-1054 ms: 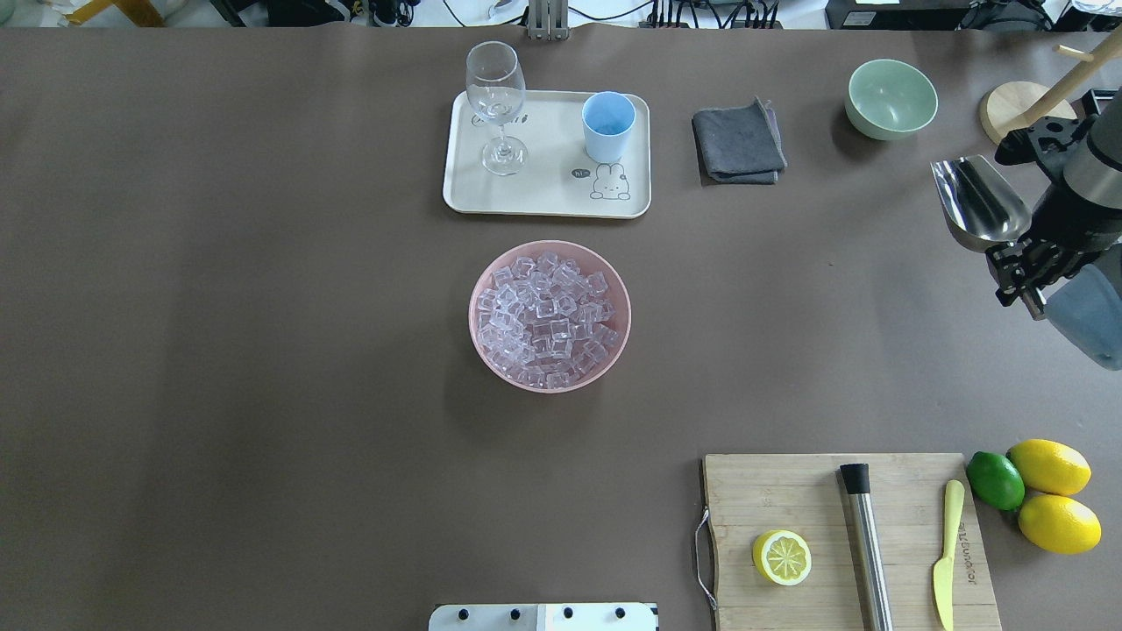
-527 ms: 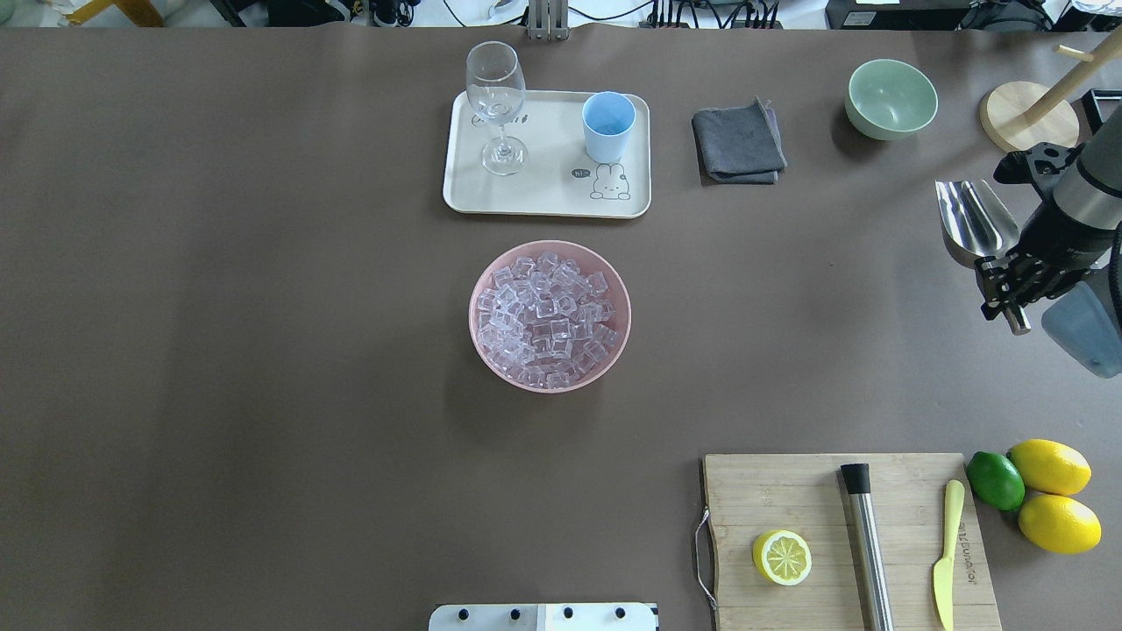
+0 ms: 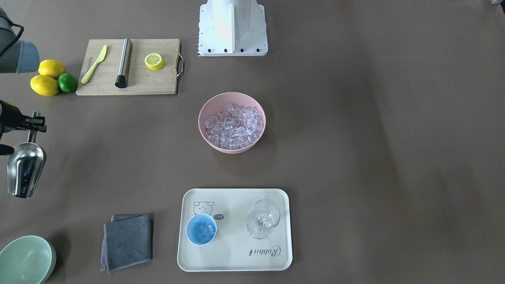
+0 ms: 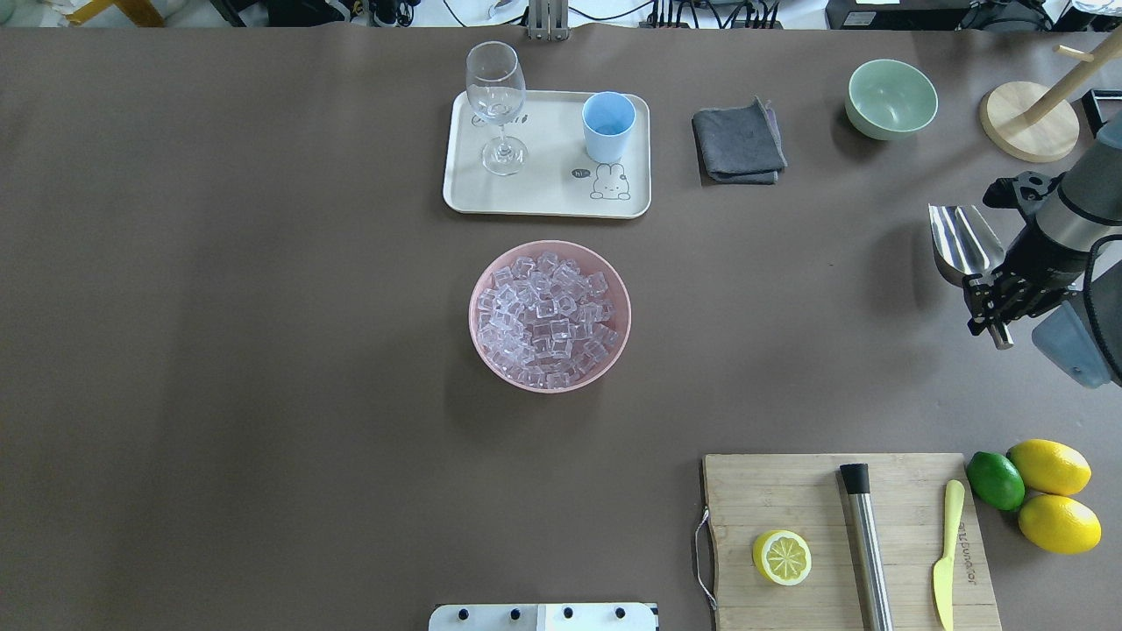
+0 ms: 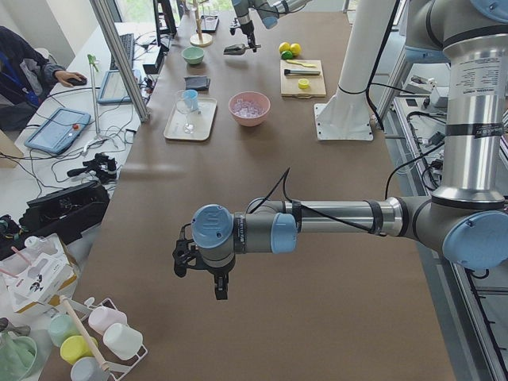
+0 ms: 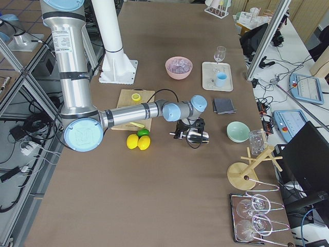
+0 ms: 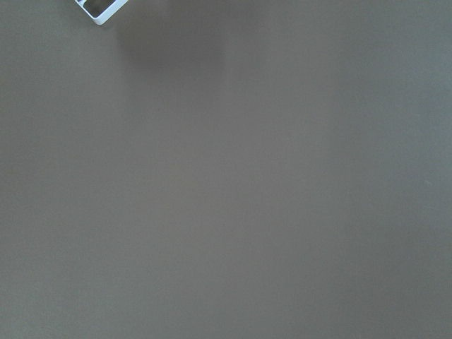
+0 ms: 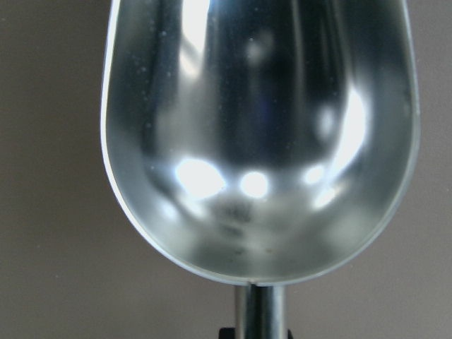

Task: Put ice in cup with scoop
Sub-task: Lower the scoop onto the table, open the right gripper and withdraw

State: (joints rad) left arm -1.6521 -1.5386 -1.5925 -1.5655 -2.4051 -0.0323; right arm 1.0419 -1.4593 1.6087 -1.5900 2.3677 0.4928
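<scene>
My right gripper [image 4: 989, 300] is shut on the handle of the steel scoop [image 4: 961, 242], which it holds just over the table at the far right. The scoop's trough is empty in the right wrist view [image 8: 261, 141], and it also shows in the front view [image 3: 24, 169]. The ice [image 4: 546, 317] fills a pink bowl [image 4: 480, 289] at the table's centre. The light blue cup [image 4: 608, 123] stands on a cream tray [image 4: 543, 197], and a few cubes lie in the cup in the front view [image 3: 201, 229]. My left gripper [image 5: 221, 286] shows only in the left side view, far from these things. I cannot tell whether it is open.
A stemmed glass [image 4: 497, 101] shares the tray. A grey cloth [image 4: 739, 140], a green bowl [image 4: 891, 98] and a wooden stand [image 4: 1027, 121] are at the back right. A cutting board [image 4: 815, 499] with a lemon half, steel cylinder and knife, plus lemons [image 4: 1049, 466], lies near right.
My right gripper has carried the scoop toward the robot's side and lower to the table, its trough looking smaller from above. Nothing else has moved.
</scene>
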